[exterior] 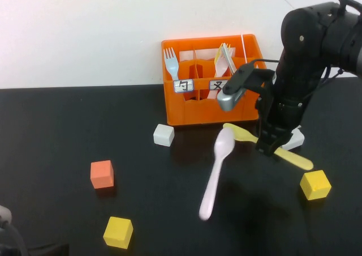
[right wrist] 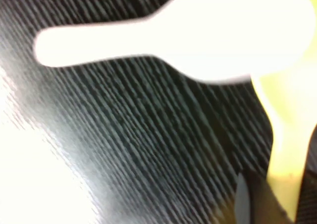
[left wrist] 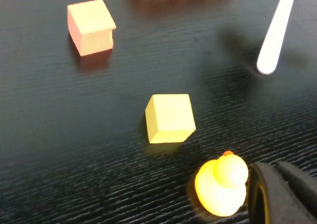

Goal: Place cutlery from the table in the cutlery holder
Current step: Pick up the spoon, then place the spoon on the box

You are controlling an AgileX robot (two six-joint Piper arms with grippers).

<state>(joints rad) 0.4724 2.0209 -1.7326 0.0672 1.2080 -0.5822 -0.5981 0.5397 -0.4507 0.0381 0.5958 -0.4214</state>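
The orange cutlery holder (exterior: pixel 203 106) stands at the back of the black table (exterior: pixel 68 126). A pale blue fork (exterior: pixel 171 63) stands in its left compartment, and pale pieces (exterior: pixel 225 60) stand in its right one. A pale pink spoon (exterior: pixel 218 168) hangs in the air in front of it, and also shows in the left wrist view (left wrist: pixel 277 30) and the right wrist view (right wrist: pixel 198 35). The yellow spoon (exterior: pixel 237 132) is held up in the air to its right. My right gripper (exterior: pixel 268 148) is raised above the table, shut on the yellow spoon's handle (right wrist: pixel 290 135). My left gripper (left wrist: pixel 275 172) is shut and empty at the near left.
A white cube (exterior: pixel 163 135), an orange cube (exterior: pixel 102 174) and two yellow cubes (exterior: pixel 118 232) (exterior: pixel 315 184) lie around. A white plug (exterior: pixel 294 138) sits behind my right gripper. A yellow rubber duck (left wrist: pixel 221 187) sits beside my left gripper.
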